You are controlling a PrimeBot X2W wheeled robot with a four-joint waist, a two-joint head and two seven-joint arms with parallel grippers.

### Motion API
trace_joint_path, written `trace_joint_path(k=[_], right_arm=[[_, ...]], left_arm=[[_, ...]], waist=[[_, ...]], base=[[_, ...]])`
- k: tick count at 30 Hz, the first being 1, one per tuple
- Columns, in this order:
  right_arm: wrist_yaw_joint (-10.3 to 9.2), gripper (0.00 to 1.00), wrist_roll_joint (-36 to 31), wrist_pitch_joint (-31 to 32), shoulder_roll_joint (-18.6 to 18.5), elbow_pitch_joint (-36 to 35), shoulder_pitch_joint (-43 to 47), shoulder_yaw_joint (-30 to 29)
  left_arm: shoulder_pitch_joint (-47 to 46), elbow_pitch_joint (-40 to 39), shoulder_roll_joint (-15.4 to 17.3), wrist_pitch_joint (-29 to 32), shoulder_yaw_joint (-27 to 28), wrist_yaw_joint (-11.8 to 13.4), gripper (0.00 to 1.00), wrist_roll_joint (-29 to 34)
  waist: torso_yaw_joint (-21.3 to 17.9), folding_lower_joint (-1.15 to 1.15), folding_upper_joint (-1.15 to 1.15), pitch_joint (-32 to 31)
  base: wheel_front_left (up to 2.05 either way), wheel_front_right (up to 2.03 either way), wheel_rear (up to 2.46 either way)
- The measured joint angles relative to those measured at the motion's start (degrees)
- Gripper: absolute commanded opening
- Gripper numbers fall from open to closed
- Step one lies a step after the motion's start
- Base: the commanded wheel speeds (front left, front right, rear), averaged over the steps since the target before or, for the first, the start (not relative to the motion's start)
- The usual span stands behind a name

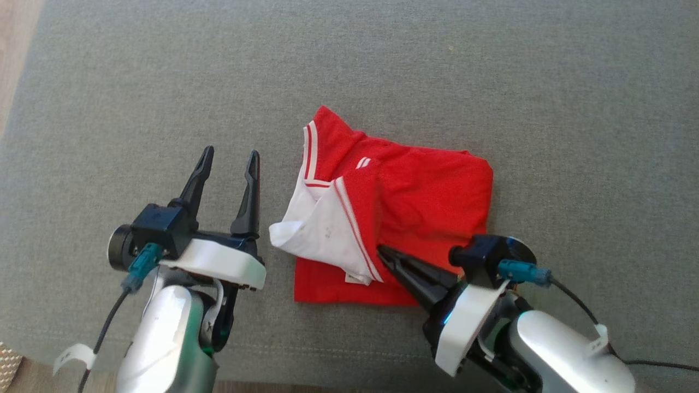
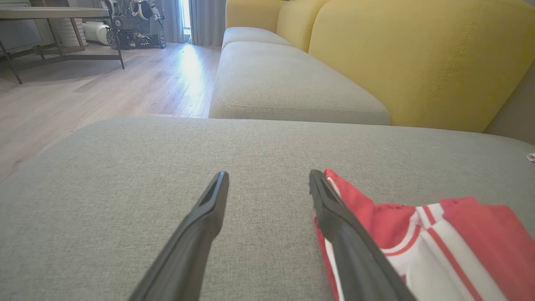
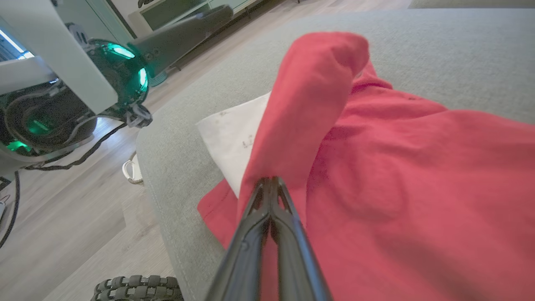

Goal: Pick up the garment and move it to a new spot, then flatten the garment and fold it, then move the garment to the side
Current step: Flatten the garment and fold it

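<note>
The garment, a red shirt with white stripes and a white panel turned outward, lies partly folded on the grey sofa cushion. My right gripper comes in from the lower right, shut on a red fold at the garment's near edge. In the right wrist view that fold rises from the closed fingertips of the right gripper, above the rest of the garment. My left gripper stands open on bare cushion just left of the garment, holding nothing. In the left wrist view the left gripper has the garment beside its right finger.
Yellow backrests rise behind the grey seat, and a second seat cushion continues further along. Wooden floor lies off the cushion's edge, with a table and a wheeled machine far off. My own base stands by the cushion's front edge.
</note>
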Motion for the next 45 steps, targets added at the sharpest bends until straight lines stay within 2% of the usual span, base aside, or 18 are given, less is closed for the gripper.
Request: trace_joint_path(k=[5,14,16,20,21,22,23,31,34,37,41,45], right_arm=[[0.0,0.0,2.7,0.8,-1.0,-1.2,0.0,3.3],[0.0,0.0,8.2,0.3,-1.5,0.1,0.8,5.8],[0.0,0.0,8.2,-1.6,-1.4,0.4,0.8,5.1],[0.0,0.0,9.1,-6.2,-0.9,0.4,0.9,-0.1],[0.0,0.16,9.5,-8.3,-0.4,0.4,1.0,-3.5],[0.0,0.47,9.5,-9.1,-0.2,0.5,1.1,-5.4],[0.0,1.0,9.0,-10.1,0.0,0.6,1.3,-7.4],[0.0,1.0,3.9,-15.1,4.0,0.0,5.7,-24.6],[0.0,1.0,-3.7,-15.8,5.4,-1.1,7.3,-33.9],[0.0,1.0,-7.6,-15.7,7.2,-2.6,9.0,-40.6],[0.0,1.0,-12.5,-13.8,8.8,-4.6,12.3,-46.4],[0.0,1.0,-15.9,-11.0,9.7,-6.1,15.5,-49.3]], left_arm=[[0.0,0.0,0.0,0.0,0.6,-0.3,1.0,0.4],[0.0,0.1,0.0,0.0,0.7,-0.8,1.0,0.9],[0.0,0.1,0.0,0.0,0.7,-0.8,1.0,0.9],[0.2,0.2,0.0,0.0,0.8,-0.8,1.0,0.9],[0.3,0.2,0.0,0.0,0.9,-0.8,1.0,0.9],[0.4,0.3,0.0,0.0,1.0,-0.8,1.0,0.9],[0.5,0.3,0.0,0.0,1.1,-0.8,1.0,0.9],[2.5,0.3,0.4,0.0,1.6,-0.7,1.0,0.9],[2.5,0.3,0.9,0.0,2.3,-0.4,1.0,0.9],[2.5,0.3,1.3,0.0,2.7,-0.3,1.0,0.9],[3.1,0.3,1.9,0.0,2.8,-0.2,1.0,0.9],[5.7,0.3,2.5,0.0,2.9,-0.2,1.0,0.9]], waist=[[-0.6,0.0,0.0,-0.2],[-0.4,0.0,0.0,-0.7],[-0.3,0.0,0.0,-0.8],[-0.4,0.0,0.0,-1.3],[-0.5,0.0,0.0,-1.7],[-0.7,0.0,0.0,-1.9],[-0.8,0.0,0.0,-2.2],[-2.5,0.0,0.0,-3.9],[-3.4,0.0,0.0,-5.0],[-4.0,0.0,0.0,-5.9],[-4.5,0.0,0.0,-7.4],[-5.0,0.0,0.0,-9.2]], base=[[0.0,0.0,0.0],[0.0,0.0,0.0],[0.0,0.0,0.0],[0.0,0.0,0.0],[0.0,0.0,0.0],[0.0,0.0,0.0],[0.0,0.0,0.0],[0.0,0.0,0.0],[0.0,0.0,0.0],[0.0,0.0,0.0],[0.0,0.0,0.0],[0.0,0.0,0.0]])
